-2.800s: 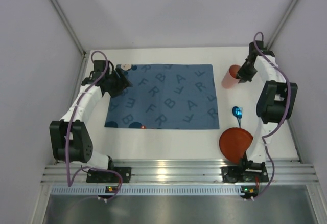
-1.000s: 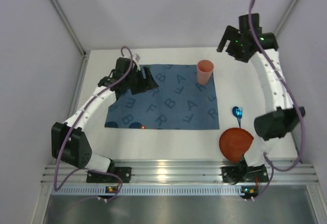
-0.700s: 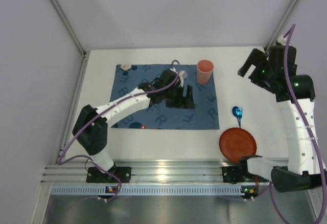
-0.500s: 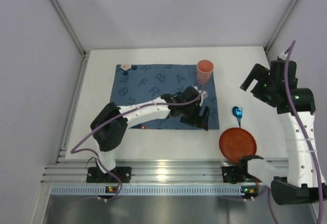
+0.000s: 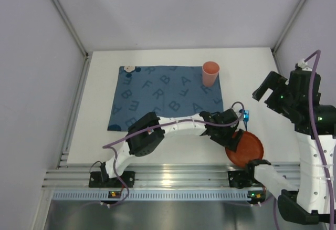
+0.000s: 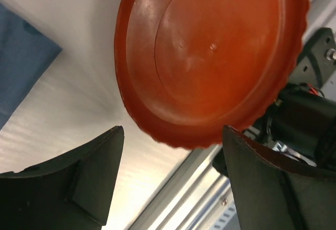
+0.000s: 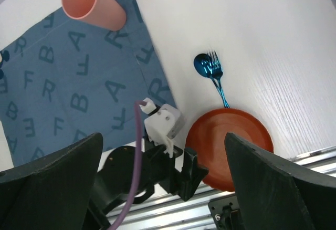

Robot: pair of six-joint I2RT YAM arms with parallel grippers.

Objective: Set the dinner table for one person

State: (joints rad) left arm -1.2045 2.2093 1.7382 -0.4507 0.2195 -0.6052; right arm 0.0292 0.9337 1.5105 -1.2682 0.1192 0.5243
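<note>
- Two wide-spread jaws on the left gripper bracket the near rim of the red plate without closing on it; nothing is held
- That plate lies at about 4 o'clock on the dinner table, off the blue letter mat and close to the aluminium rail; the blue fork sits at its 12 o'clock, and the pink cup stands at the mat's 1 o'clock corner
- High at 3 o'clock hangs the right gripper, jaws fully apart and empty — well clear of the work
- To grip well, I judge: set one finger under the lip and one over it, pinching the rim only; lift before carrying toward the mat's centre — dragging could ruck the cloth or nudge the fork
</note>
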